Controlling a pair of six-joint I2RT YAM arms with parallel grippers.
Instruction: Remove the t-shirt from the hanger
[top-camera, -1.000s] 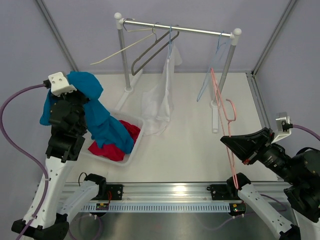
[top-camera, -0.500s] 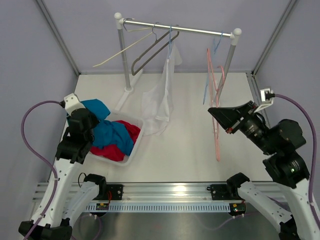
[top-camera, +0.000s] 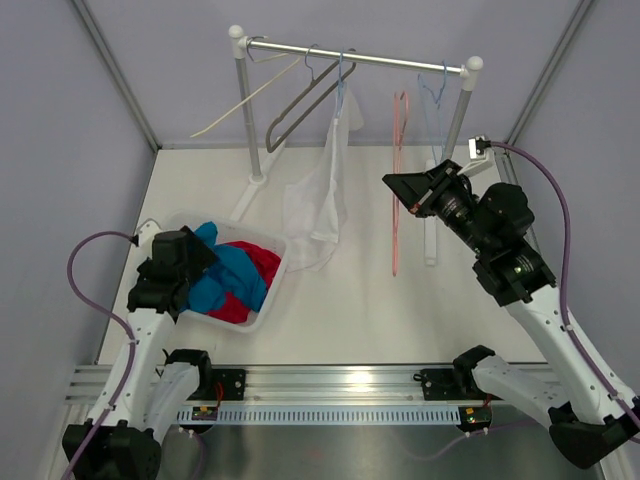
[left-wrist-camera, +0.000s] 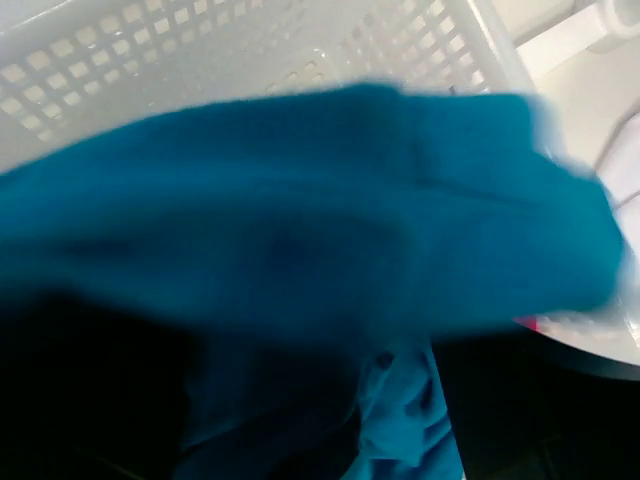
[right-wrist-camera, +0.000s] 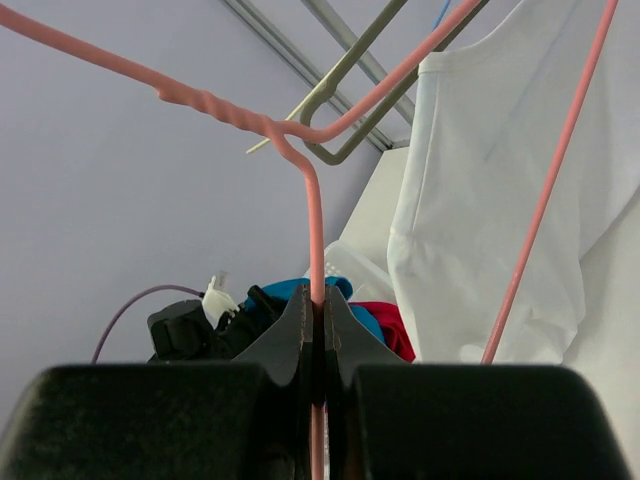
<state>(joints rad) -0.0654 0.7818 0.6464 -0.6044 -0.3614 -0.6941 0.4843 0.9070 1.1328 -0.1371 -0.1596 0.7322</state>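
Lowered into the basket (top-camera: 272, 292), left gripper (top-camera: 202, 264) jaws hide under blue t-shirt (left-wrist-camera: 300, 230), state unclear; right gripper (right-wrist-camera: 318, 345) jaws clamp pink hanger (right-wrist-camera: 315, 225).

the left end effector (top-camera: 200, 262), high above the surface (top-camera: 340, 310) a second ago, is now down at the white basket (top-camera: 277, 272), and the blue t-shirt (top-camera: 232, 272) lies bunched inside it over the red cloth (top-camera: 255, 262). the right end effector (top-camera: 405, 190) now holds the pink hanger (top-camera: 396, 230) up just under the rail (top-camera: 400, 62), closer to it than a second ago.

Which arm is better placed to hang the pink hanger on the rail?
Right: the right end effector grips the hanger near the rail; the left end effector is down at the basket.
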